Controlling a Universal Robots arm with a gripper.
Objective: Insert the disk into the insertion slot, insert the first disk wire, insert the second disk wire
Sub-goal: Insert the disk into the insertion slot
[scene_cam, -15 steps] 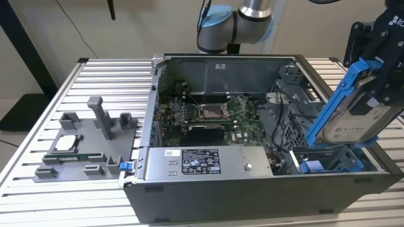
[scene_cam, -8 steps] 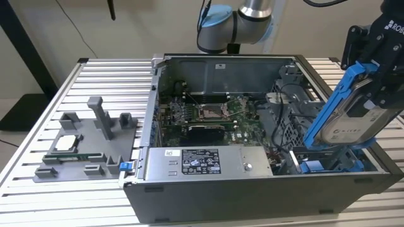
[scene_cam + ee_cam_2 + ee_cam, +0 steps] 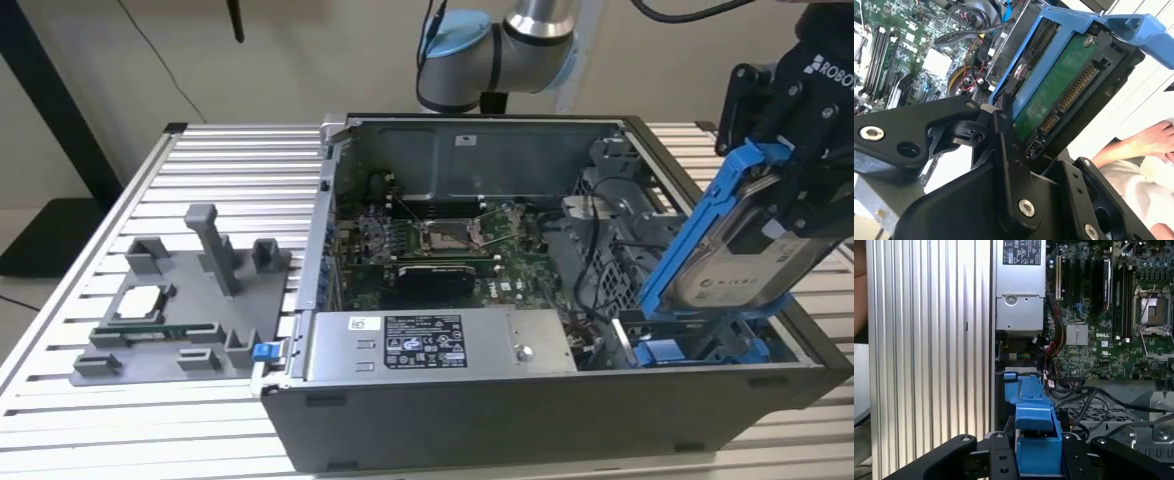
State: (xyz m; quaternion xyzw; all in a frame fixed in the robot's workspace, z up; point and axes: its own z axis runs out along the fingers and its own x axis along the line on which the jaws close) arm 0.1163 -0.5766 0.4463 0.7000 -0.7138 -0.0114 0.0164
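Hand (image 3: 785, 205) closed on the upper end of a flat silver disk (image 3: 731, 262). Black fingers (image 3: 1001, 460) pinch its bright blue plastic frame (image 3: 1036, 440) from both sides, seen in the first wrist view. Disk hangs tilted, top leaning toward the exterior view's right, white label outward. In the second wrist view its green circuit-board underside (image 3: 1056, 92) shows, with a bare connector strip and nothing plugged in.

Nearest: open dark grey computer case (image 3: 534, 420). At its near right corner is the insertion slot (image 3: 694, 350), a narrow grey metal bay with blue plastic fittings. The disk's lower end is at the mouth of this bay; I cannot tell whether it has entered the guides. Judgement: step one under way, disk not seated.

Left of the slot, along the near wall: silver labelled power-supply box (image 3: 441, 345).

Beyond that: green motherboard (image 3: 441, 235), with loose black cables (image 3: 1094, 396) lying between it and the bay. None reaches the disk, so both wire steps are not yet done.

On the exterior view's left: grey plastic fixture plate (image 3: 174, 310) on the slatted aluminium bench (image 3: 240, 150), well apart from the work.

Far: the robot's silver and pale blue arm joint (image 3: 494, 50) above the case's far wall. A person's hand (image 3: 1154, 140) shows past the disk in the second wrist view.
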